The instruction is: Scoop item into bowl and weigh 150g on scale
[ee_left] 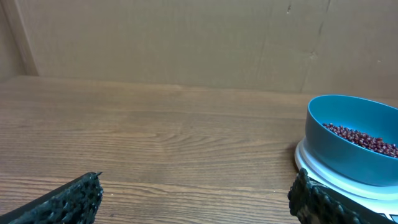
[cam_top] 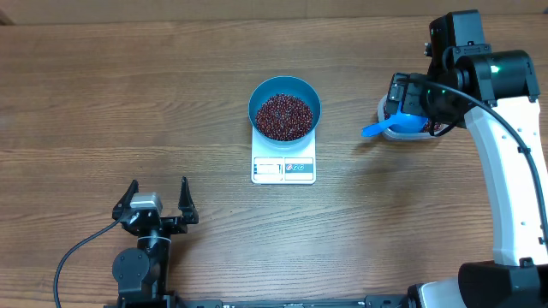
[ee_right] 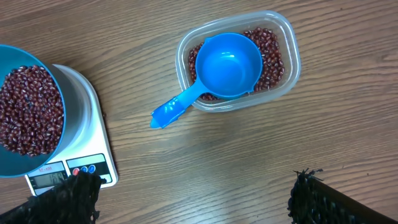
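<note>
Wood-grain tabletop [cam_top: 128,85] fills the overhead view. At its centre the bowl [cam_top: 285,107] sits square on the scale [cam_top: 283,168], likely so the weight shows as you add to it, and the display edge faces 6 o'clock. A heap of beans [cam_top: 284,117] already covers the bowl's floor. At 7 o'clock the left claw [cam_top: 158,192] is parked raised with its fingers spread and nothing between them, well apart from the work. At 3 o'clock the right arm [cam_top: 505,171] reaches over the scoop [cam_top: 390,126].

From the left wrist you see the bowl at 3 o'clock, rim upright, beans well below the rim. A plain brown board wall [ee_left: 186,37] closes the far side of the tabletop.

From the right wrist the scoop lies bowl-up in a clear tub [ee_right: 289,56] of more beans, with its handle hanging over the rim toward 8 o'clock, which I judge an easy reach. The right claw [ee_right: 193,199] hangs above with its jaws wide apart, holding nothing. The scale sits at 8 o'clock, but its digits are too small to read, so you cannot tell how near the target you are.
</note>
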### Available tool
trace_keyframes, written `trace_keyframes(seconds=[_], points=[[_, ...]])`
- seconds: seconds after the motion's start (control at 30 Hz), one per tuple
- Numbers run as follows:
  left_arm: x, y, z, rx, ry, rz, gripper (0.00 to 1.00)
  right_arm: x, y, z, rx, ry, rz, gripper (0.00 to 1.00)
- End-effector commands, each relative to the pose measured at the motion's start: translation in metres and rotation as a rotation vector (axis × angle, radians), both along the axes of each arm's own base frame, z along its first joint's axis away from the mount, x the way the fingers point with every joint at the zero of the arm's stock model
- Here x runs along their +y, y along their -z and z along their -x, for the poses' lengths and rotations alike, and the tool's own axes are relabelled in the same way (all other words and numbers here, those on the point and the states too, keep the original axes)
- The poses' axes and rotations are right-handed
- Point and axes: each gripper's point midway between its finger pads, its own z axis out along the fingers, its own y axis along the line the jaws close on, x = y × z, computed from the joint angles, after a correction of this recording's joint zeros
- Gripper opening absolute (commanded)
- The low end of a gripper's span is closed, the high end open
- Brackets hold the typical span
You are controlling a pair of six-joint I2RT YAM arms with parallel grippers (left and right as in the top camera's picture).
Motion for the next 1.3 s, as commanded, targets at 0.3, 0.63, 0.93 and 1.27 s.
trace_keyframes(seconds=[0.3, 0.63, 0.93, 1.27], points=[[-0.005, 0.0, 0.0, -0.006, 0.024, -0.015, 0.99, -0.003, -0.014, -0.002, -0.047, -0.004, 0.005, 1.0], [-0.005, 0.0, 0.0, -0.006, 0.024, -0.015, 1.0, -0.003, -0.014, -0.002, -0.046, -0.004, 0.006, 1.0], [-0.005, 0.0, 0.0, -0.006, 0.024, -0.015, 0.99, 0.002, -0.018, -0.025, -0.141, -0.01, -0.011, 1.0], [-0.005, 0.0, 0.0, -0.006, 0.024, -0.015, 0.99, 0.046, -0.007, -0.072, -0.367, -0.11, -0.073, 1.0]])
